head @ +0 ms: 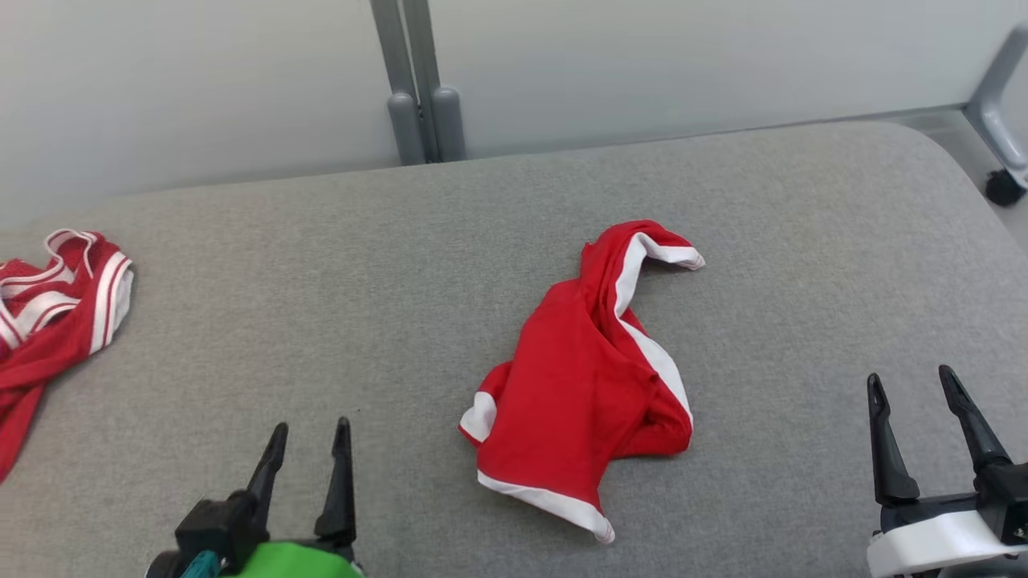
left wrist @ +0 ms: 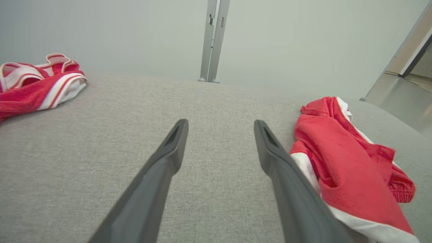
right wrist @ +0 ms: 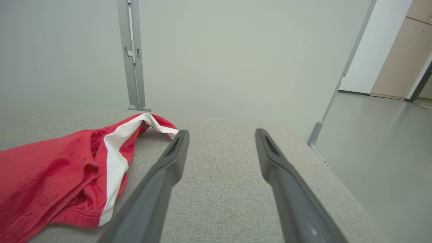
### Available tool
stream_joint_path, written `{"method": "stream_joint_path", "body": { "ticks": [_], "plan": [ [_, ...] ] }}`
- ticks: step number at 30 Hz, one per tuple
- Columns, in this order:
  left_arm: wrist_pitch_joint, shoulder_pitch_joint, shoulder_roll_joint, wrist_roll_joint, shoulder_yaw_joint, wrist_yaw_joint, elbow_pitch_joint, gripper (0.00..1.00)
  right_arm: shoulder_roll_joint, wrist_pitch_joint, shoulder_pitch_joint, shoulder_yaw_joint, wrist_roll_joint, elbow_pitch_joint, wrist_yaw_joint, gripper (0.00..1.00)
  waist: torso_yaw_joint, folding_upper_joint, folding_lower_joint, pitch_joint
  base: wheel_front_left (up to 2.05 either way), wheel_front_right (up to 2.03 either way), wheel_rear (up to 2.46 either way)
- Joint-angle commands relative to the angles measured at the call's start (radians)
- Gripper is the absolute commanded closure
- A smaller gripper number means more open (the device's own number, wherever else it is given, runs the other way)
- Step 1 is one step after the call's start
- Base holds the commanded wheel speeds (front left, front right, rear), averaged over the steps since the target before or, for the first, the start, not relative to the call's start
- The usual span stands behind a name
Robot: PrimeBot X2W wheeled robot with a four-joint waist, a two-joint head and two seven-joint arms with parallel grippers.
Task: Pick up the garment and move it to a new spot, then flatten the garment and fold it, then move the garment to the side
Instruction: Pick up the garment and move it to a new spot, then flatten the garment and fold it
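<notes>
Head view: I count two red-and-white pieces: garment (head: 582, 377) crumpled mid-surface, second garment (head: 48, 313) at the left edge. Left gripper (head: 312, 423) and right gripper (head: 909, 374) both spread wide, holding nothing.

The head camera looks steeply down from above the near edge of the grey padded top (head: 321, 281). Both wrist cameras sit low over it, facing the far wall (left wrist: 303, 40). All views share the red garment (head: 586, 377).

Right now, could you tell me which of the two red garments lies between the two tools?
The crumpled garment with broad white edging, lying between the left tool and right tool. The striped garment lies out beyond the left tool.
</notes>
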State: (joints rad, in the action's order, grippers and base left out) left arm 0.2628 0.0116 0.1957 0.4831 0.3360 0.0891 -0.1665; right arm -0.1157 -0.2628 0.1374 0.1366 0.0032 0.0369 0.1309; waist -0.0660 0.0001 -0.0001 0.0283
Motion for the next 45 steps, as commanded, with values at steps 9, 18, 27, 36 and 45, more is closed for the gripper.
{"method": "stream_joint_path", "body": {
  "ticks": [9, 18, 27, 36, 45],
  "plan": [
    [0.002, 0.186, -0.09, -0.179, -0.204, -0.121, 0.057, 0.0, 0.012, -0.003, 0.031, -0.007, -0.02, -0.047, 0.0, 0.0, 0.093, -0.0001, 0.0001, -0.077, 0.0, 0.0, 0.0],
    [0.002, 0.172, -0.136, -0.252, -0.267, -0.192, 0.04, 0.0, 0.022, -0.003, 0.03, -0.01, -0.019, -0.064, 0.0, 0.0, 0.094, -0.0001, 0.0001, -0.07, 0.0, 0.0, 0.0],
    [0.002, 0.157, -0.144, -0.27, -0.295, -0.211, 0.032, 0.0, -0.003, -0.003, 0.033, -0.102, -0.019, -0.056, 0.0, 0.0, 0.086, -0.0001, 0.0001, -0.063, 0.0, 0.0, 0.0],
    [0.002, 0.14, -0.144, -0.241, -0.289, -0.212, 0.034, 0.0, -0.151, -0.003, 0.018, -0.556, 0.034, -0.167, -0.001, 0.0, 0.1, -0.0001, 0.0001, -0.052, 0.0, 0.0, 0.0],
    [0.002, 0.122, -0.144, -0.226, -0.276, -0.204, 0.033, 0.0, -0.129, -0.003, -0.076, -0.663, 0.012, -0.316, -0.001, 0.0, 0.127, -0.0001, 0.0001, -0.032, 0.0, 0.0, 0.0]
  ]
}}
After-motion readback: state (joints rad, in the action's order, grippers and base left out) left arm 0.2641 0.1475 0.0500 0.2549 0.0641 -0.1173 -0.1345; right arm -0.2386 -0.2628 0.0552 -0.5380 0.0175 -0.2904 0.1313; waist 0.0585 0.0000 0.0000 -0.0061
